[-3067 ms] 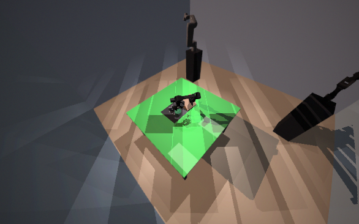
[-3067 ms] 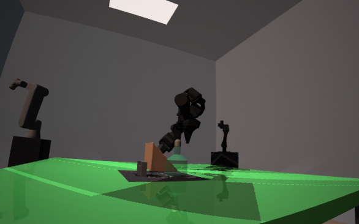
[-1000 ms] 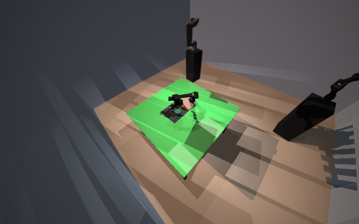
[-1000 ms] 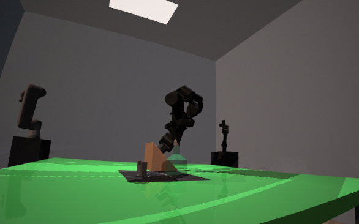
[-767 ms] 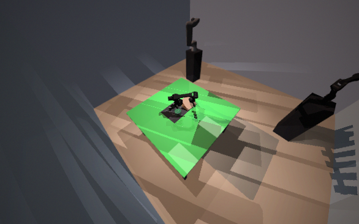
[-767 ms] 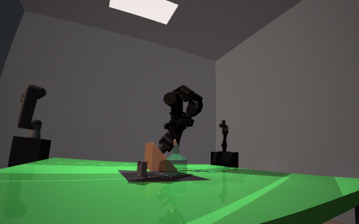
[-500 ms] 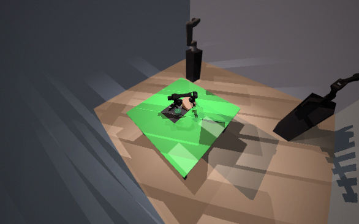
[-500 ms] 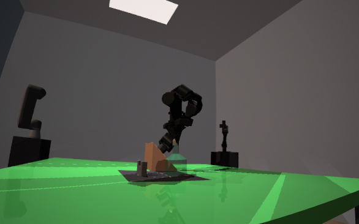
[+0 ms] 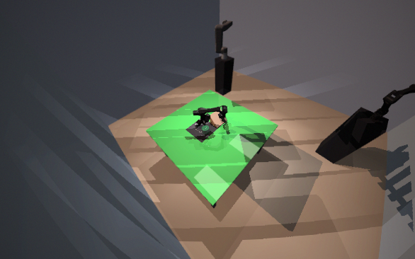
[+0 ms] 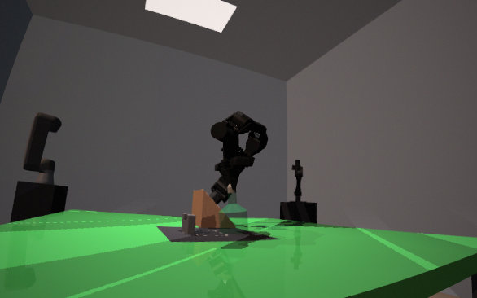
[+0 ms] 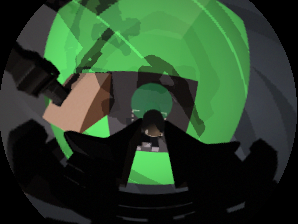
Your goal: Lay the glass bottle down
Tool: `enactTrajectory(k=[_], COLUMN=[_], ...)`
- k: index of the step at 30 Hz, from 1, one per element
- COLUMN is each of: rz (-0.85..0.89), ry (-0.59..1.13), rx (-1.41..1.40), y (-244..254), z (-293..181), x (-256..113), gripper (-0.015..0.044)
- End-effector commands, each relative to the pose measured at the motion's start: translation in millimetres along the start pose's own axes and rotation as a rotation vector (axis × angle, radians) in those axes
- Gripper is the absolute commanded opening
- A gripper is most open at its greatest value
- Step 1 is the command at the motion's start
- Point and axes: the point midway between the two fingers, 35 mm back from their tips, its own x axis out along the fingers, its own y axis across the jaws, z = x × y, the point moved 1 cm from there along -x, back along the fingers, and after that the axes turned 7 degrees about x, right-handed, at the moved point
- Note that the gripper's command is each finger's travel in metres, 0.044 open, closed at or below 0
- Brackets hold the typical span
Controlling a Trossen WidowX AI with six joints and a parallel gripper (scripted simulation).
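- I get a bright ceiling panel point(image 10: 191, 13) in the exterior view; the walls around it stay dim.
- My top view shows hard, overlapping shadows across the wooden floor point(image 9: 260, 244).
- I see pale streaks and mirrored shapes on the glossy green table point(image 9: 190, 152) point(image 10: 320, 269) point(image 11: 220, 55).
- My wrist picture bends outward, its corners black, the gripper point(image 11: 153, 121) nearly silhouetted.

The arm point(image 9: 210, 110) point(image 10: 239, 120) arches over, its gripper point(image 10: 230, 188) point(image 11: 153, 121) pointing down toward six o'clock in the exterior view, fingers closed on something.
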Motion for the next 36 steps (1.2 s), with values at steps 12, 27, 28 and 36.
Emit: enactTrajectory(k=[12,27,28,36], rz=[0.001,0.004,0.004,0.006], ry=[-0.011,-0.033,-0.034,-0.045], rx=[0.001,0.004,0.004,0.006], y=[-1.5,-2.7,-2.8,-3.5], z=[-15.6,-25.3,-26.0,-31.8], x=[-3.8,-5.2,-5.3,-5.9], gripper=[0.0120,0.0120,0.0120,0.0120])
